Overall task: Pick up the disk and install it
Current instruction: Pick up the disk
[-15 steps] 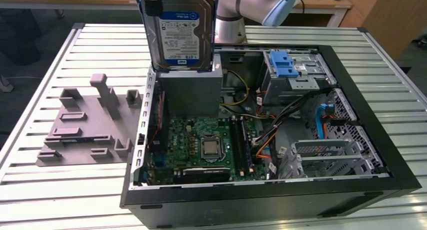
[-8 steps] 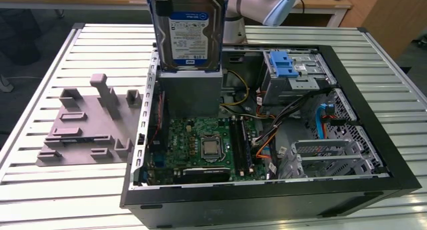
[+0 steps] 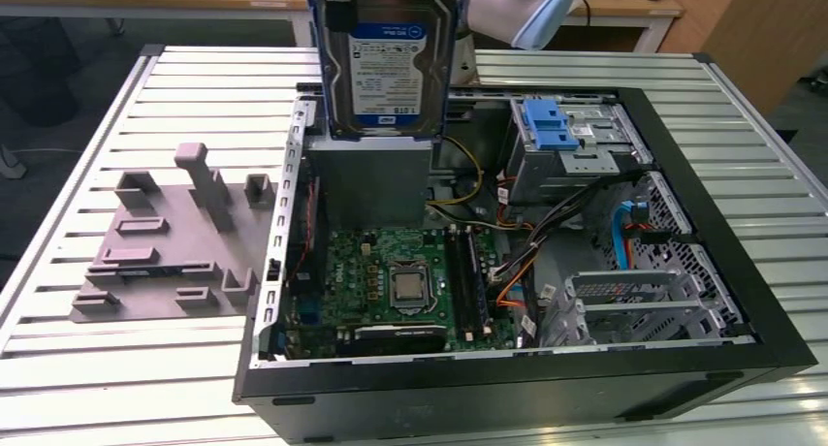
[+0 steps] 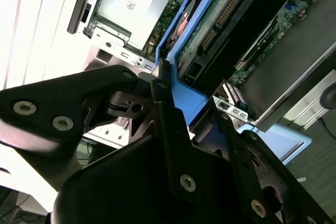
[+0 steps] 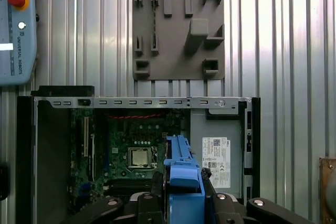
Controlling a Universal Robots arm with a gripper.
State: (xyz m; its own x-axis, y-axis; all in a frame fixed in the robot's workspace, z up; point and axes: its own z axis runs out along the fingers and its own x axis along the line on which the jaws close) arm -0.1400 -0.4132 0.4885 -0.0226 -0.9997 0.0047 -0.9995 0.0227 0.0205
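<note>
Saw hand (image 4: 189,103) clamped on disk (image 3: 386,63) by its blue carrier, held upright over open case (image 3: 724,361) on bench (image 3: 78,368); not yet seated. Judged best lowered straight, kept square, clear of cables (image 3: 468,192).

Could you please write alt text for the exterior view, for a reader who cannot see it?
The disk hangs upright, label facing the camera, above the open computer case, whose motherboard is exposed. A grey fixture plate lies on the slatted table at the exterior view's left of the case.
</note>
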